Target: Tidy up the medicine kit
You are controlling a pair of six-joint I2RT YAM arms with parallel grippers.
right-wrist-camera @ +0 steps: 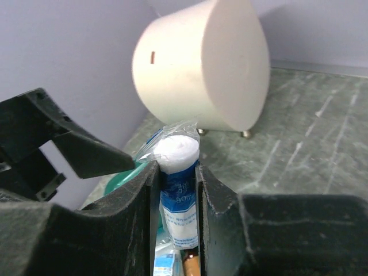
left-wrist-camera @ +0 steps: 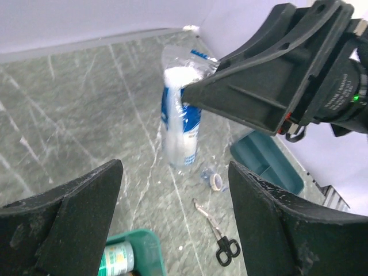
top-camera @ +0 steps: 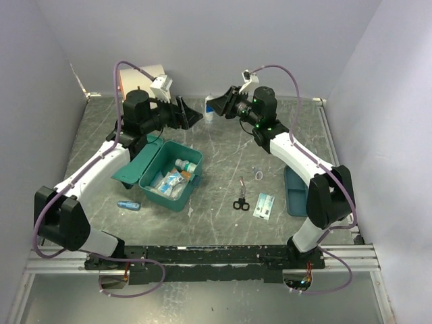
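The right gripper (right-wrist-camera: 175,168) is seen closed narrowly on a wrapped white roll (right-wrist-camera: 179,192), a white cylinder in clear film with blue print. Both fingers (right-wrist-camera: 133,210) are pressed against the roll's sides and the roll is held upright. Its lower end is clear of the table (top-camera: 223,152). The left gripper (left-wrist-camera: 175,172) is spread wide, with nothing gripped or touched. It is pointed at the roll, which stands just past its fingertips (left-wrist-camera: 112,172).

The medicine kit (top-camera: 156,197), a teal-green box with rounded corners, is found on the table below the left gripper, toward the near side. Its lid (top-camera: 128,170) is thrown open and laid back on the box's left. A small white bottle (top-camera: 185,165) and several light packets (top-camera: 169,182) are seen inside.

Behind the kit, at the far wall, a large cream drum (right-wrist-camera: 201,69) is set. Both grippers are held over the table beyond the kit's far right corner. Just left of the kit's near corner a small blue item (top-camera: 128,205) is laid. To the kit's right, black-handled scissors (top-camera: 240,200) are placed, then a flat white packet (top-camera: 264,204), with a small tape ring (top-camera: 258,175) behind them. Farther right still, a shallow blue-teal tray (top-camera: 295,194) is partly covered by the right arm.
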